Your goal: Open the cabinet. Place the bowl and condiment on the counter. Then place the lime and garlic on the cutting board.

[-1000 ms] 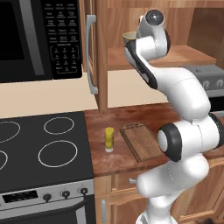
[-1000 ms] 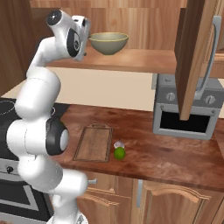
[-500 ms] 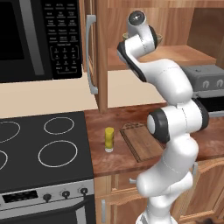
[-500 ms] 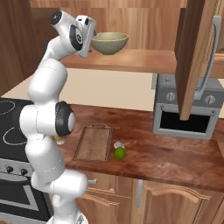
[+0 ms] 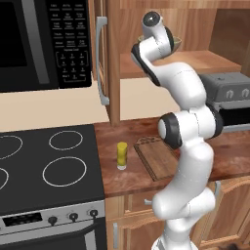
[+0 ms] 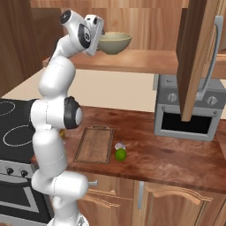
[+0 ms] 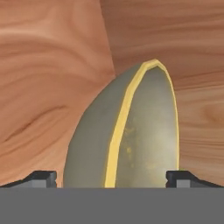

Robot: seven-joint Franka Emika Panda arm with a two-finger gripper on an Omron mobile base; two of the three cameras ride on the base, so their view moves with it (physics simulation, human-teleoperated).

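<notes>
The gripper (image 7: 112, 178) is spread wide, its fingertips (image 7: 41, 178) flanking the bowl (image 7: 127, 131) near the front edge of the cabinet shelf (image 6: 145, 62). The rim should be centred between the fingers before closing, so the bowl is not pushed back.

The arm reaches up into the open cabinet, its gripper (image 6: 99, 33) at the near side of the green bowl (image 6: 114, 43) on the cabinet shelf (image 6: 145, 62). Below, on the worktop (image 6: 176, 156), the lime (image 6: 120, 154) and garlic (image 6: 118, 146) lie just beside the cutting board (image 6: 95, 144), touching each other.
</notes>
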